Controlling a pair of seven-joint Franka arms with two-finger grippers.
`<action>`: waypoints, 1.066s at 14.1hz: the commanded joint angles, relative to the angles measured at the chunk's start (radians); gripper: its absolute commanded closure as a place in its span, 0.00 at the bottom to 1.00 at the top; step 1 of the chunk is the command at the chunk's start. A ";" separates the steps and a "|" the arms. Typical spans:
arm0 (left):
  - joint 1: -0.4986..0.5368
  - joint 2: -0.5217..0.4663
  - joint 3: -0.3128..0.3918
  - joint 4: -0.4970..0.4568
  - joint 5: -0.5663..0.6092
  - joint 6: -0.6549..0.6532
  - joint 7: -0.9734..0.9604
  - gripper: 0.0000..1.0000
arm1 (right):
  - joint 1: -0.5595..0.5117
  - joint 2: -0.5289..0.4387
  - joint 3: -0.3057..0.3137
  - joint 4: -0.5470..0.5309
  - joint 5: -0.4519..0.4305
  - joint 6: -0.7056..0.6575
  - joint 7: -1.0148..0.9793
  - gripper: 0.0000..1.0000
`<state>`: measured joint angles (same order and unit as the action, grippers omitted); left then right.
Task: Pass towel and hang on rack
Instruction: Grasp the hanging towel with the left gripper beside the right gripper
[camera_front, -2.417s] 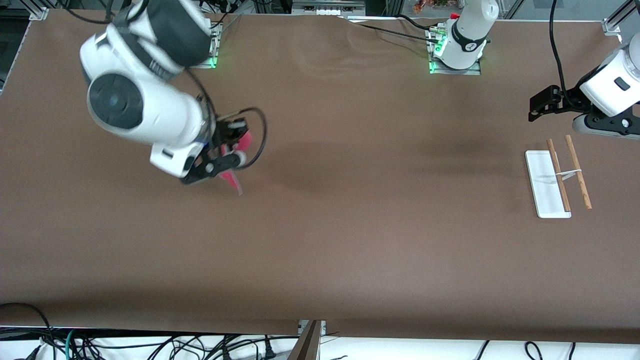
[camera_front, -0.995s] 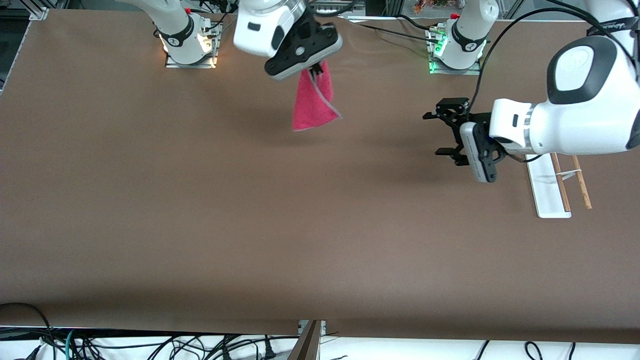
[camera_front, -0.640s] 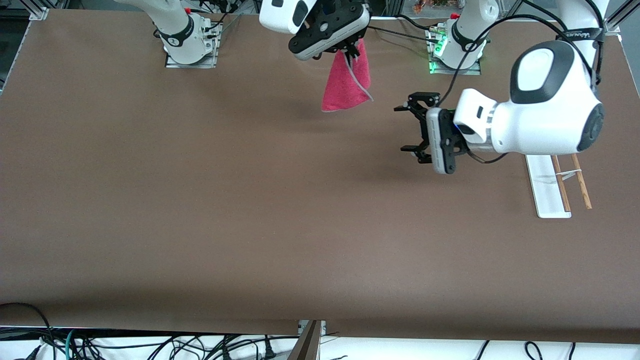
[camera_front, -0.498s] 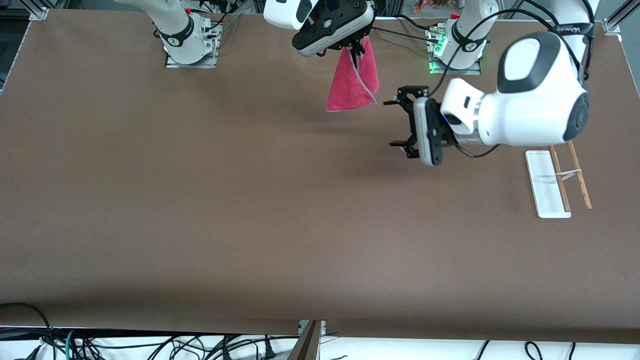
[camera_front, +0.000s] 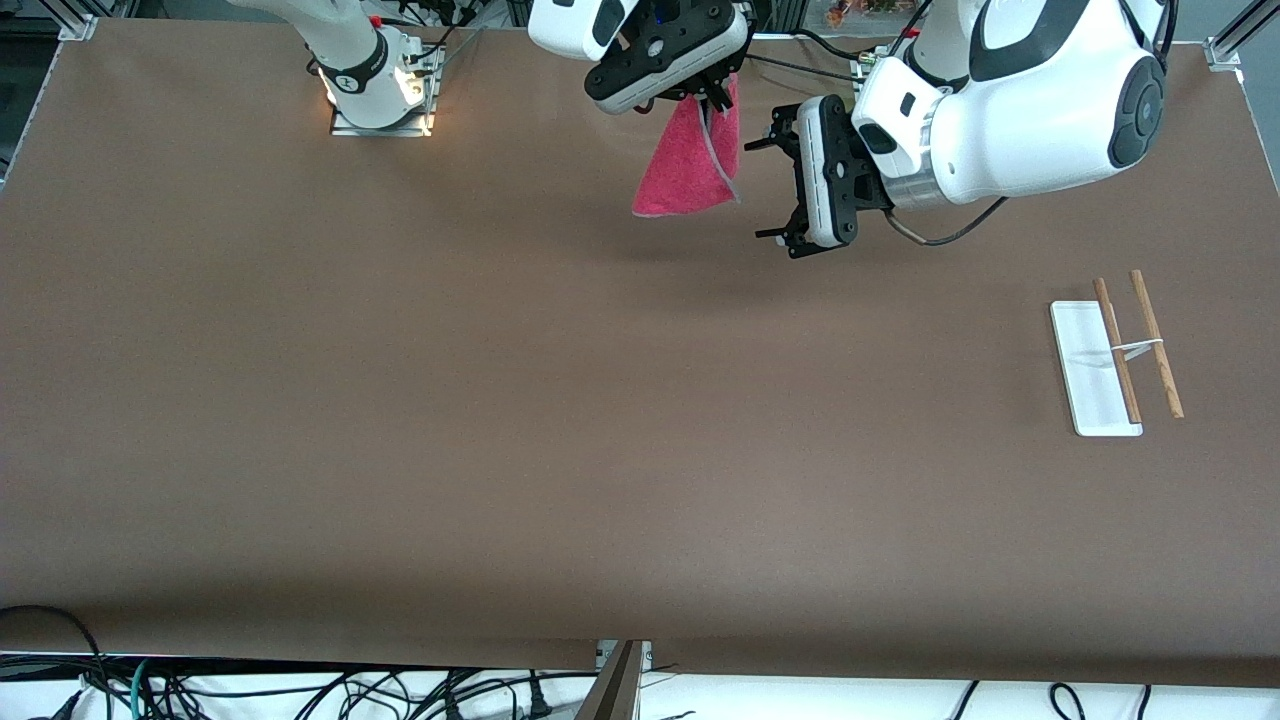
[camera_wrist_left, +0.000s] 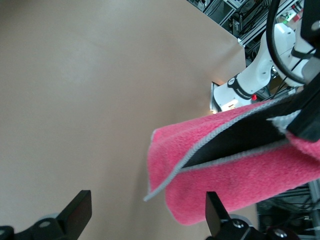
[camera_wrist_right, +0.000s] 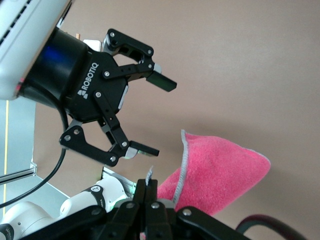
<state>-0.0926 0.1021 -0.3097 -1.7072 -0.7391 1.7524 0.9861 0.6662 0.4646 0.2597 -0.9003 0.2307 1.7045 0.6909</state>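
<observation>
Right gripper (camera_front: 712, 98) pinched shut on the top of the towel (camera_front: 688, 165), cloth hanging folded below it, up in the air over the table's middle near the bases. Left gripper (camera_front: 768, 186) just beside the hanging towel, fingers wide apart, turned sideways toward the cloth but not yet around it; seen the same way from the right wrist view (camera_wrist_right: 150, 115). Pickup done, handover about to happen: closing on the towel, release by the right gripper, carry and drape all left. Rack (camera_front: 1115, 355) bare, well apart from both grippers, toward the left arm's end of the table.
</observation>
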 joint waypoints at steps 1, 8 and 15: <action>0.014 -0.030 -0.028 -0.071 -0.028 0.077 0.094 0.00 | 0.003 0.005 -0.002 0.015 0.019 0.004 0.013 1.00; 0.014 -0.105 -0.040 -0.160 -0.174 0.136 0.141 0.08 | 0.001 0.005 -0.003 0.015 0.019 0.004 0.013 1.00; 0.019 -0.107 -0.042 -0.198 -0.184 0.144 0.210 0.44 | 0.001 0.005 -0.008 0.015 0.019 0.004 0.012 1.00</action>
<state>-0.0836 0.0236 -0.3433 -1.8746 -0.8870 1.8802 1.1623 0.6659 0.4647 0.2565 -0.9003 0.2307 1.7055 0.6924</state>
